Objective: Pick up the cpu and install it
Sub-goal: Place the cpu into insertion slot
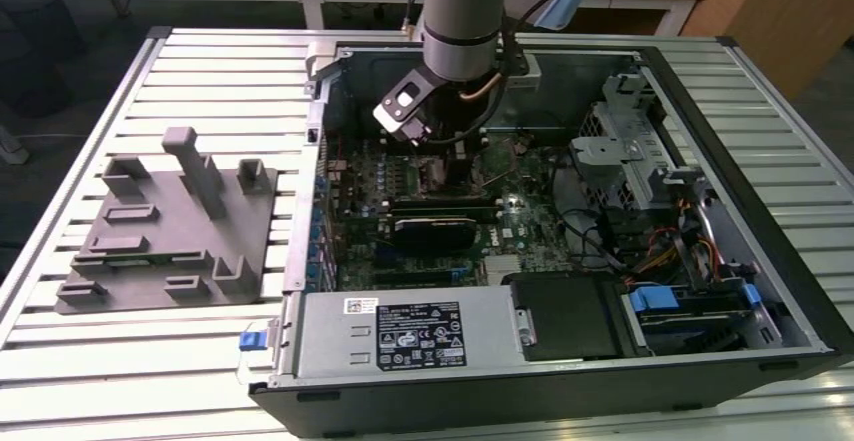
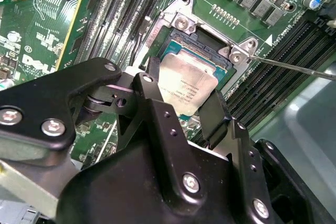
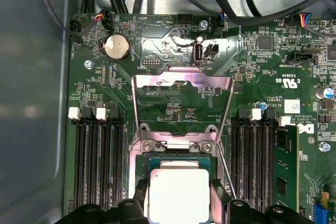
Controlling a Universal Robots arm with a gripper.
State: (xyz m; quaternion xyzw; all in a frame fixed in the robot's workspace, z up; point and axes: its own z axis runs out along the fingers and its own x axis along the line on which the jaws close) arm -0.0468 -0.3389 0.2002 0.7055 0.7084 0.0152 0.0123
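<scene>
1. Black gripper [image 2: 181, 98] sits low over the motherboard [image 2: 31, 40]. The jaws are about half open on the cpu, one finger [image 2: 147, 90] on each of two opposite edges.
2. The cpu [image 2: 186, 82] is silvery top up, right over the opening of the socket [image 2: 179, 11] and inside its metal frame. Can't tell if it is fully seated.
3. In the first wrist view the load plate [image 3: 157, 81] stands open, just beyond the cpu [image 3: 178, 195]. The thin lever [image 2: 294, 66] sticks out sideways, clear of the frame.
4. Black memory slots [image 3: 100, 166] flank the socket on both sides. A green memory stick [image 3: 286, 171] sits in one of them. A coin cell [image 3: 116, 46] lies further along the board.
5. In the exterior view the arm [image 1: 461, 11] reaches down into the open computer case [image 1: 534, 396], which lies flat on the slatted metal table [image 1: 134, 381]. A silver power supply [image 1: 387, 331] is at the case's near end.
6. A grey fixture [image 1: 174, 231] is on the table at the exterior view's left of the case, well apart from the gripper.
</scene>
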